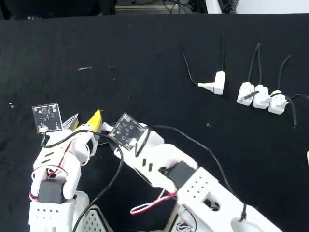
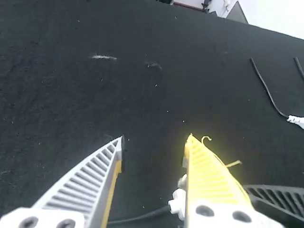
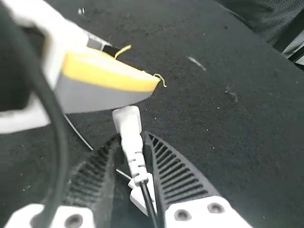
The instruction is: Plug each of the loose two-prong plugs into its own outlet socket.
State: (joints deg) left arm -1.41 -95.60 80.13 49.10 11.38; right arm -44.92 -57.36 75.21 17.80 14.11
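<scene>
Desk [image 1: 145, 43]: black surface. A few specks of lint [image 1: 84, 68] lie well ahead of both tools.

Surroundings: a second plug [image 1: 218, 82], white, lies well off to the right of the right tool, with a thin black cord [image 1: 189, 67] trailing from it. Farther right is a row of three white blocks [image 1: 261, 96], close side by side, each with a black cord. Whether these are bare sockets or sockets with plugs seated cannot be told.

Obstruction: the left tool [image 2: 154, 140] sits directly in front of the right tool [image 3: 133, 137]. The left tool is wide, with nothing between its white finger [image 2: 92, 173] and its yellow finger [image 2: 206, 175]. In the right wrist view the yellow finger crosses just above the right tool's tip.

Right tool: narrow, with its two black ribbed fingers [image 3: 175, 173] clamped on a white plug [image 3: 127, 124], one on each side. The plug's body runs along the fingers. Its front end sticks out past the fingertips, and its black cord leaves backward between them.

Plug relative to left tool: the front end lies just beside the yellow finger, on that finger's outer side. Contact cannot be told. The prongs' direction cannot be told.
</scene>
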